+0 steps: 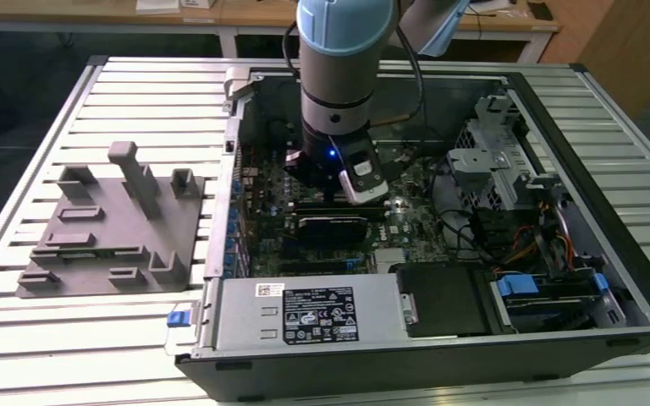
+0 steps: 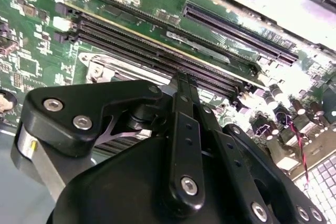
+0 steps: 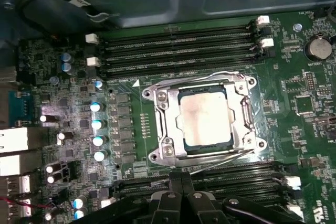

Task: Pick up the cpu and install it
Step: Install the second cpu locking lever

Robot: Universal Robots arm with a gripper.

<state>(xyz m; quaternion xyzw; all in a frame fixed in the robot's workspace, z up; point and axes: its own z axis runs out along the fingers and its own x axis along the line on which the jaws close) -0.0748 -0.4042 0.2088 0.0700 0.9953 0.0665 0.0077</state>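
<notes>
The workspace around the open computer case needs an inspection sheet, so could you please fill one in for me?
Surface: slatted metal table carrying an open computer case.
Job's things: the cpu lies flat inside the metal socket frame on the motherboard.
Clutter: grey plastic fixture with upright posts, on the table at the exterior view's left of the case.
Grippers: the pincer is shut and holds nothing, above the memory slots beside the socket.
Cables: black cable looped along the case wall; coloured wires near the drive bays.
Surroundings: wooden desks behind the table.
</notes>
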